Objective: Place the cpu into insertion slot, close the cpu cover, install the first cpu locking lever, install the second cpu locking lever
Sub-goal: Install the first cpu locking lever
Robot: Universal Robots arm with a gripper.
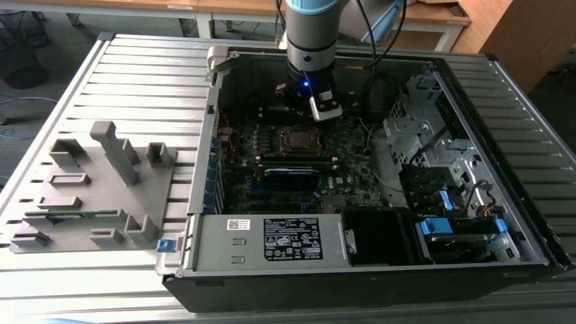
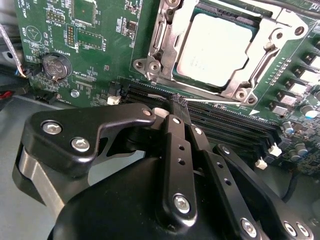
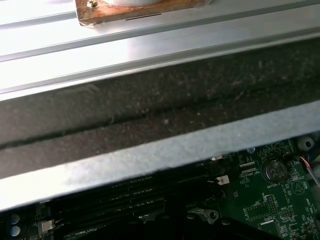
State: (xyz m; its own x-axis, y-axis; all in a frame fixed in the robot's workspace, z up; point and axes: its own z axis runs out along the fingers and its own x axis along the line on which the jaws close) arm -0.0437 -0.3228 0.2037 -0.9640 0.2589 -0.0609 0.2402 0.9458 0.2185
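Second wrist view: faintly printed cpu (image 2: 216,49) beneath cpu cover (image 2: 162,45), pincer (image 2: 179,101) tips together.

The cpu (image 2: 215,47) has a matt grey metal top; the cpu cover (image 2: 167,47) is brighter bare metal; the gripper (image 2: 179,100) is smooth, satin black; the counter (image 1: 135,74) is ribbed pale metal

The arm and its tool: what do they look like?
The arm is a grey tube with a light-blue joint cap, a black wrist with a small blue light and a white block; black cables hang behind. The tool is matte black, with silver screws.
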